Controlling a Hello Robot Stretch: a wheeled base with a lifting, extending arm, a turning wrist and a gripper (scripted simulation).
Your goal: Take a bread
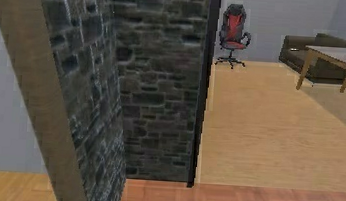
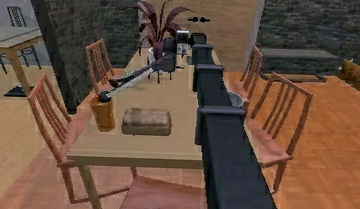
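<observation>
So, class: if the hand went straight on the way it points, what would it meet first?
Probably the brown jar on the table, beside the bread; depth is unclear.

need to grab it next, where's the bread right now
In the arm side view the bread lies on the wooden table, left of the dark arm and just right of a brown upright container.

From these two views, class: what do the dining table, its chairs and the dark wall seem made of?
Dining table: likely wood, matte tan top. Chairs: reddish-brown wood, with slatted backs. Dark wall: rough stone blocks, uneven grey faces with paler joints; possibly only cladding.
</observation>
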